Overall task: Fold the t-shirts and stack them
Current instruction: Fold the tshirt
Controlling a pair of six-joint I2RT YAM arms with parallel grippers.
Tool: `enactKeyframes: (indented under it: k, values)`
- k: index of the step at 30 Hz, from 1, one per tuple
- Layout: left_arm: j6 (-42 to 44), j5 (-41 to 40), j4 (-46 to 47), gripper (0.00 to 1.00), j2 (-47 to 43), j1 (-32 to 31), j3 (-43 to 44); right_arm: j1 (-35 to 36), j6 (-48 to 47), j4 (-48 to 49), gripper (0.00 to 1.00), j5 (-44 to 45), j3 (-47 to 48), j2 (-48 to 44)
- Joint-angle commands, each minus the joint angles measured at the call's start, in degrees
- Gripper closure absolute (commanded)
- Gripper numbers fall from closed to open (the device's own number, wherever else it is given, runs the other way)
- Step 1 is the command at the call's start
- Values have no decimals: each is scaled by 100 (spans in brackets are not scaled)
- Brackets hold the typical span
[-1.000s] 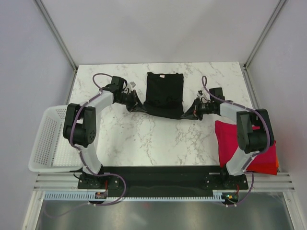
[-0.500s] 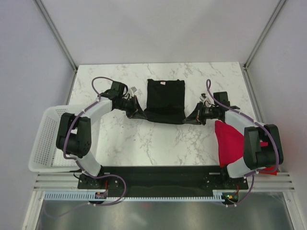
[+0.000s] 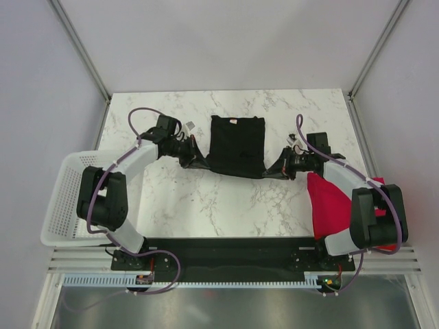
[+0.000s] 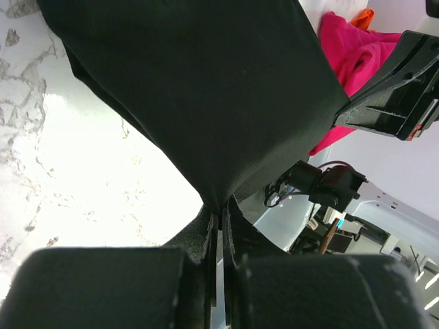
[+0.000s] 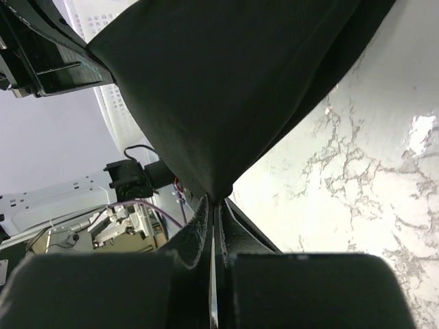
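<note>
Judged limp and light, the plain black cloth t-shirt (image 3: 236,140) stretched between left gripper (image 3: 193,155) and right gripper (image 3: 280,165), each clamped on a near corner.

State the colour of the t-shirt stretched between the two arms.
The t-shirt is plain black; the top external view shows it best.
</note>
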Motion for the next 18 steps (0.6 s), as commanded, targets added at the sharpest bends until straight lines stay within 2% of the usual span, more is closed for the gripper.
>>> enactKeyframes:
  k: [1, 3, 7, 10, 13, 15, 16, 18]
  values:
    - [357, -31, 144, 98, 251, -23, 250, -24, 0, 531, 100, 138, 246, 158]
    - [567, -128, 153, 98, 507, 12, 618, -42, 0, 690, 100, 217, 475, 404]
    - [893, -409, 144, 98, 1340, 135, 1672, -94, -79, 893, 99, 244, 1651, 1371]
    - [1174, -497, 109, 98, 2007, 232, 2987, -147, -193, 902, 99, 261, 2677, 2133]
    - [1429, -550, 109, 98, 2563, 259, 3772, -200, -325, 920, 99, 349, 3679, 2917]
    - [1622, -550, 109, 98, 3195, 294, 4816, -226, -447, 937, 99, 428, 4365, 3496]
    - [1640, -541, 118, 97, 3415, 302, 4821, -227, -483, 955, 98, 446, 4578, 3691]
    - [1676, -506, 327, 96, 4136, 320, 5618, -227, -545, 1068, 98, 481, 5209, 4295]
